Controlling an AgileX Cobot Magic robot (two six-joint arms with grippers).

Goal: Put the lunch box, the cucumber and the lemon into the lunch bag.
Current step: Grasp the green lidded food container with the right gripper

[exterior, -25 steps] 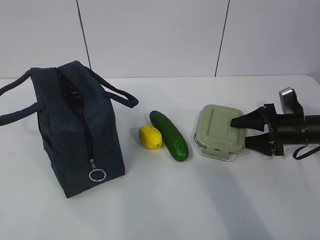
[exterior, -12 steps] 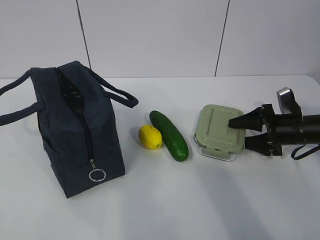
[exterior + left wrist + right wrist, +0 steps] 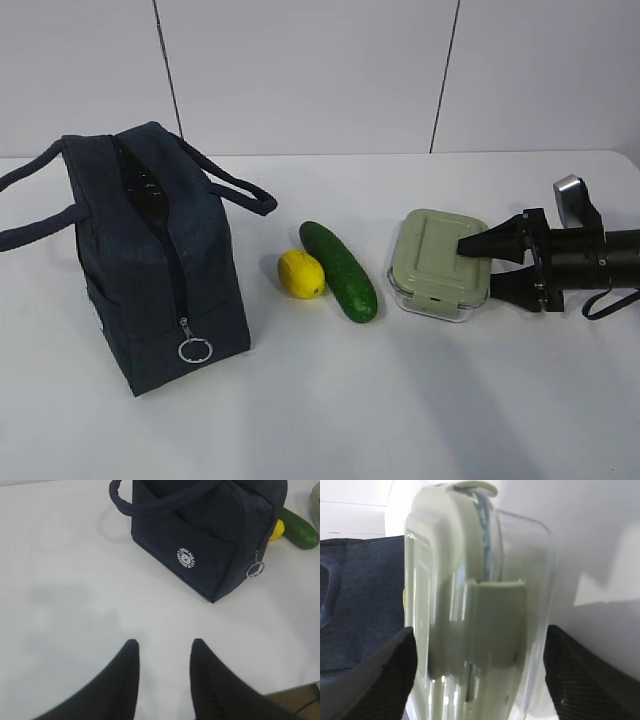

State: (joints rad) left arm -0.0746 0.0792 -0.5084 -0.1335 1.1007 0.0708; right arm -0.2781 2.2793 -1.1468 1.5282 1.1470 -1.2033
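Note:
The lunch box, clear glass with a pale green lid, lies flat on the white table at right. My right gripper is open and straddles its right end, one finger over the lid and one at the glass base; the right wrist view shows the box filling the gap of the gripper. The dark green cucumber and the yellow lemon lie side by side in the middle. The navy lunch bag stands at left, its top parted. My left gripper is open and empty over bare table, short of the bag.
The bag's silver ring pull hangs low on its near end. Its strap handles stick out to both sides. A white panelled wall stands behind the table. The table's near edge shows in the left wrist view.
My right gripper has slid a little further left onto the lunch box's end, then held still. The box, cucumber, lemon and bag have not moved.

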